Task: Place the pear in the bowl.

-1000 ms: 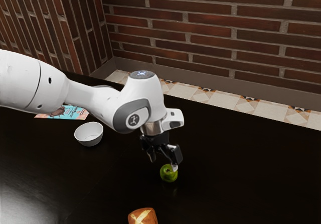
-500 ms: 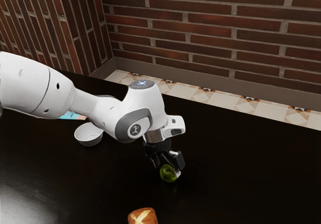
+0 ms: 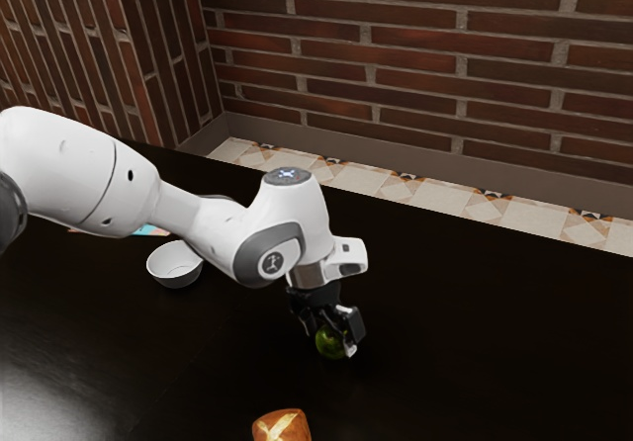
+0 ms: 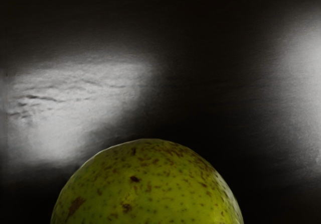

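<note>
Okay, my gripper (image 3: 334,339) is down around the pear (image 4: 150,186), its fingers standing wide. The white bowl (image 3: 175,276) sits well apart.

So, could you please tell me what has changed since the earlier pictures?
My gripper has come down over the pear, shifting slightly toward the exterior view's right. I can't tell whether it has taken hold yet. The pear, the white bowl and the bread have stayed in place.
</note>
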`<control>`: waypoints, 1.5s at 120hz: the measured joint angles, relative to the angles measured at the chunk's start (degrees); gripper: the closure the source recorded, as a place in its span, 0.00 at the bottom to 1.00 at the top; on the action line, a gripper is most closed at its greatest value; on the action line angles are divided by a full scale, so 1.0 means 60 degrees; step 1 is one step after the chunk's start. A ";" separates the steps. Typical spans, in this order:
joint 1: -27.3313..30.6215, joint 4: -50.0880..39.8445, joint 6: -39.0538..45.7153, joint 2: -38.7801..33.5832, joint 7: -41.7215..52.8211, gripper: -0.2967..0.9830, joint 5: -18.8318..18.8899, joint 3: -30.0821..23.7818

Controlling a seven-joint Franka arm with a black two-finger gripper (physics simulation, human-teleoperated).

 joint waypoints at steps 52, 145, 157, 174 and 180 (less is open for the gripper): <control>-0.0005 0.0265 0.0012 0.0378 0.0073 0.27 0.0014 -0.0002; -0.0002 0.0282 -0.0092 0.0265 0.0049 0.51 0.0051 0.0025; 0.0000 0.0271 -0.0165 0.0116 -0.0008 0.54 0.0095 0.0040; 0.0020 0.0272 -0.0585 -0.0251 -0.0122 0.58 0.0192 0.0164; 0.0036 0.0278 -0.0807 -0.0431 -0.0163 0.59 0.0305 0.0282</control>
